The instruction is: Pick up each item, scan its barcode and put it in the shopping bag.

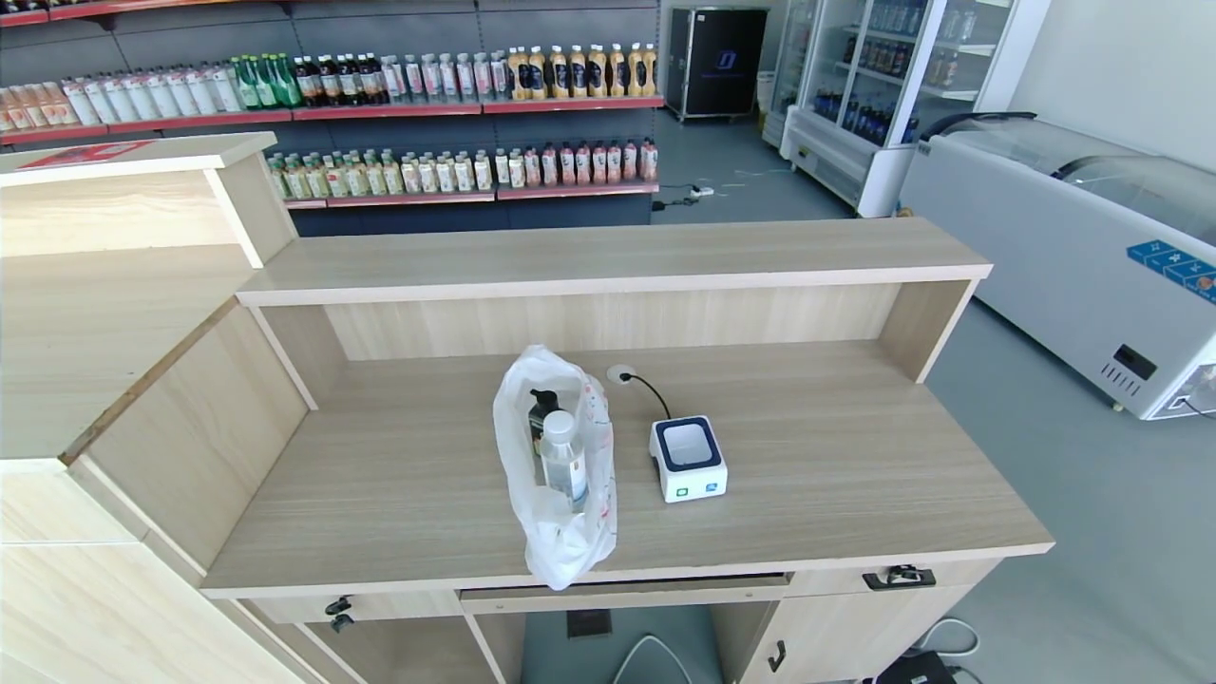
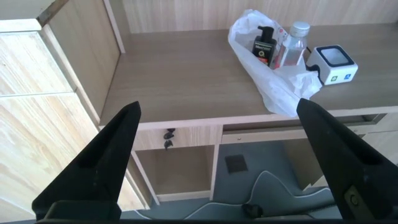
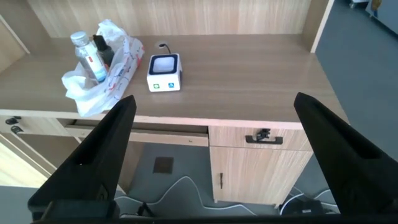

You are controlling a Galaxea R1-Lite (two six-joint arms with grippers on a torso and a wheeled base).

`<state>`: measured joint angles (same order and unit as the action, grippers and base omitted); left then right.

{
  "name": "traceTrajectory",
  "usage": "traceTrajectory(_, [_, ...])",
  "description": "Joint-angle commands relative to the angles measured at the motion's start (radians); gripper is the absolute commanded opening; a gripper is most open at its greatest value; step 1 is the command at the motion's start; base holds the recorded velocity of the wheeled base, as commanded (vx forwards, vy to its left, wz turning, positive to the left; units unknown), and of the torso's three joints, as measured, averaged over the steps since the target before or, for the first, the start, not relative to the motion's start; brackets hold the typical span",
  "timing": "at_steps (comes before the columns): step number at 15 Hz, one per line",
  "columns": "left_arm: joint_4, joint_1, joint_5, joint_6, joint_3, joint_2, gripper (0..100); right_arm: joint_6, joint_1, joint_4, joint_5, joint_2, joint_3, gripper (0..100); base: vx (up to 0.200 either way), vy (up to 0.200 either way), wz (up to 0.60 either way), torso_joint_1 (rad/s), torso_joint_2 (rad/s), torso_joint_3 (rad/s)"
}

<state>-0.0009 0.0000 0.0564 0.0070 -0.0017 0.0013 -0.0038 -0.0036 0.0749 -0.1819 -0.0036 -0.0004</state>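
Pale wood-grain laminate counter (image 1: pixel 807 456), flat matte top, raised shelf along far side, squared edges; left gripper (image 2: pixel 217 106) set wide, 2 dark wedge-shaped fingers (image 2: pixel 106 168) splayed, nothing between them, held out before the counter's front edge; right gripper (image 3: pixel 214 99) likewise spread wide and empty, before the front edge toward the right end; thin white plastic shopping bag (image 1: pixel 560 541), crinkled and slumped, mouth open, lower end draped over the front edge near mid-counter; boxy white scanner (image 1: pixel 688 458), rounded corners, dark-rimmed square window on top, just right of the bag, apart from it; clear ribbed bottle (image 1: pixel 563 456) with white cap, upright inside the bag; dark bottle (image 1: pixel 541 410) with black pump head, behind and touching the clear one, also in the bag; thin black cable (image 1: pixel 651 389) curving from scanner to a round grommet.
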Motion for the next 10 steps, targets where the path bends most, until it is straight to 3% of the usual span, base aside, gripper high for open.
traceTrajectory(1, [-0.001, 0.0, 0.0, 0.001, 0.0, 0.0, 100, 0.001, 0.001, 0.0, -0.001, 0.004, 0.0, 100, 0.0, 0.0, 0.0, 0.0, 0.0, 0.0])
traceTrajectory(10, [-0.001, 0.0, 0.0, 0.001, 0.0, 0.0, 100, -0.002, 0.001, 0.0, -0.002, 0.004, 0.0, 100, 0.0, 0.0, 0.0, 0.0, 0.0, 0.0])
